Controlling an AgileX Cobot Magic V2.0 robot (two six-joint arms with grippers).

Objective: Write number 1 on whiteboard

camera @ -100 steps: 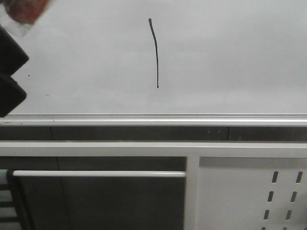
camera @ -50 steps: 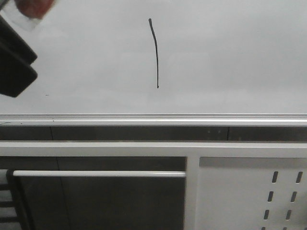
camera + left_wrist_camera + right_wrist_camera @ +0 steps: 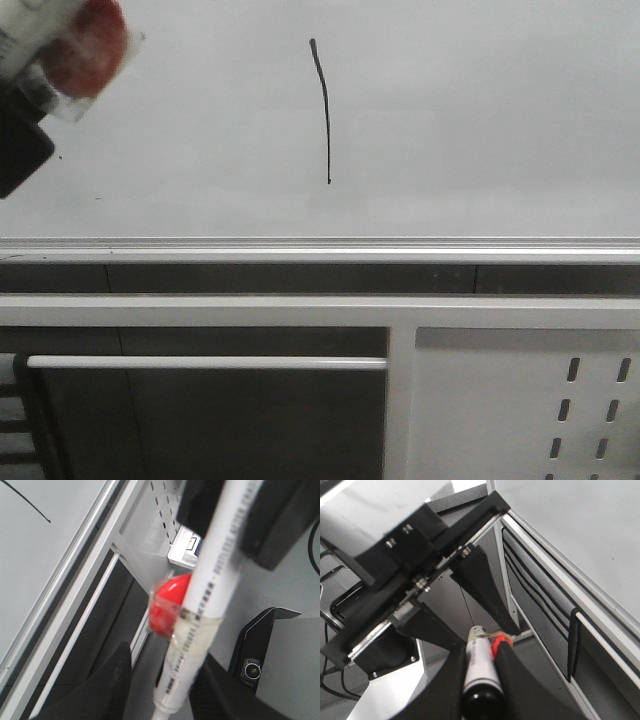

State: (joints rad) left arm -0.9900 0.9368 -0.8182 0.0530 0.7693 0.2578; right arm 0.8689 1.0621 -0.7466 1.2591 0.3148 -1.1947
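Front view: I log the whiteboard (image 3: 480, 120) filling the upper half, its rail (image 3: 320, 248) along the bottom edge. The number 1 (image 3: 323, 110) is a thin black stroke left of centre on the board. My left gripper (image 3: 25, 120) sits at the top left corner, closing on a white marker (image 3: 200, 610) with a red ball (image 3: 167, 605) taped to it. My right gripper (image 3: 480, 680) grasps the same marker (image 3: 479, 670). Perforated panel (image 3: 530, 400) below right.

The number 1 (image 3: 323, 108), a thin black curved stroke, stands on the pale whiteboard (image 3: 480, 120).
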